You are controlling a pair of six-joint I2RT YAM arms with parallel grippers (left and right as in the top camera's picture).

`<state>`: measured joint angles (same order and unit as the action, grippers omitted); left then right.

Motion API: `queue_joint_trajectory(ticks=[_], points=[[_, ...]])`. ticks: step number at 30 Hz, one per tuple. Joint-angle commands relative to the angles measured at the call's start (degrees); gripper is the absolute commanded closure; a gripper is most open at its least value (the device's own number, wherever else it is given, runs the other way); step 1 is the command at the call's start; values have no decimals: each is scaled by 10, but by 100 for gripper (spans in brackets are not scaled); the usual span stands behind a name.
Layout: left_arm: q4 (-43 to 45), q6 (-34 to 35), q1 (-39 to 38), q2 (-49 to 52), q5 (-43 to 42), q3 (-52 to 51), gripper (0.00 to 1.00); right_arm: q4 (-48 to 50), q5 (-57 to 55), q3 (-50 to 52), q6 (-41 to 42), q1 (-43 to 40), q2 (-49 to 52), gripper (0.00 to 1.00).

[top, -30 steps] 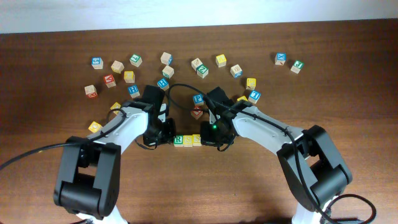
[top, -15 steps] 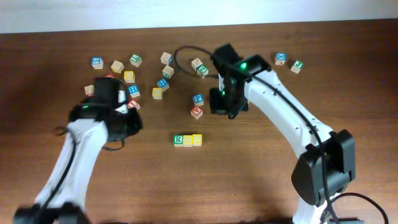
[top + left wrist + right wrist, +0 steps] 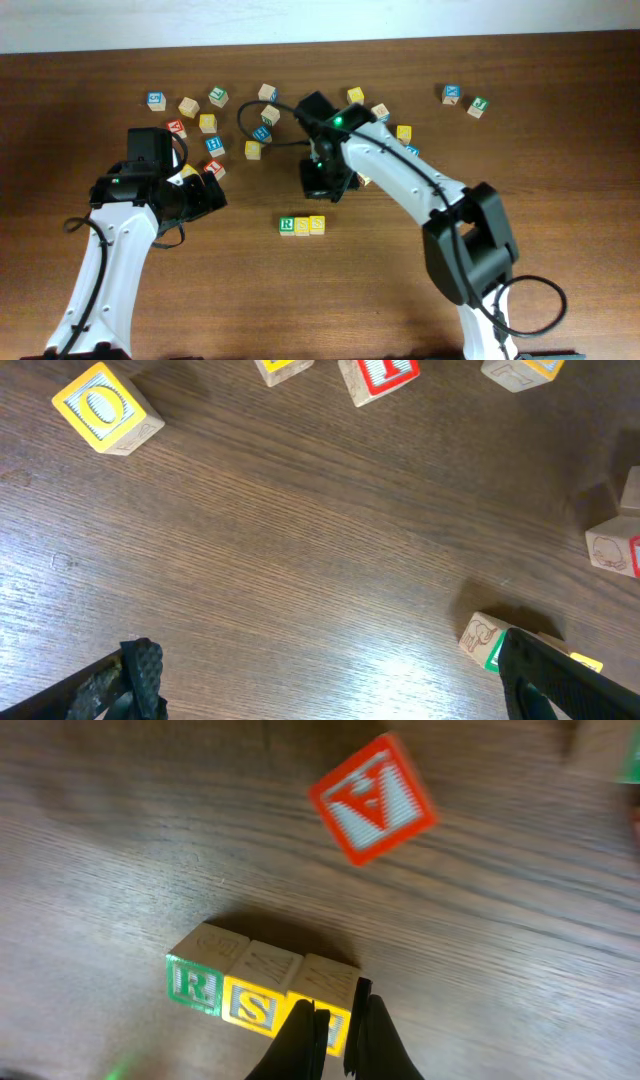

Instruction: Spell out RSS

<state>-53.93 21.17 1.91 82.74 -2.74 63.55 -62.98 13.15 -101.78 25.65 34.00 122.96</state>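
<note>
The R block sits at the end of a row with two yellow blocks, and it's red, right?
No: the R block is green, not red, as the right wrist view shows. It does end a row with two yellow blocks.

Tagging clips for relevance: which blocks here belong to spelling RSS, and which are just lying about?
Job: green R cube, yellow S cube, end yellow cube, touching in a row.
Lying about: red cube, lone yellow cube, other scattered cubes.

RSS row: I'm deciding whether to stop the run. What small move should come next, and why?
Probably bring the shut right gripper down to nudge the end S cube into line: the R cube and S cubes already touch, but not quite in one straight row, nothing between its jaws.
</note>
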Motion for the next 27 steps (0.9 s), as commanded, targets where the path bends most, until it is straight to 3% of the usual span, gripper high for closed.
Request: queue_joint_trajectory(ticks=[1,27], points=[[-6,13,2,3,11,2,1,0,-3,5,26,14,31,96],[-13,13,2,3,11,2,1,-27,2,7,53,36,50,96]])
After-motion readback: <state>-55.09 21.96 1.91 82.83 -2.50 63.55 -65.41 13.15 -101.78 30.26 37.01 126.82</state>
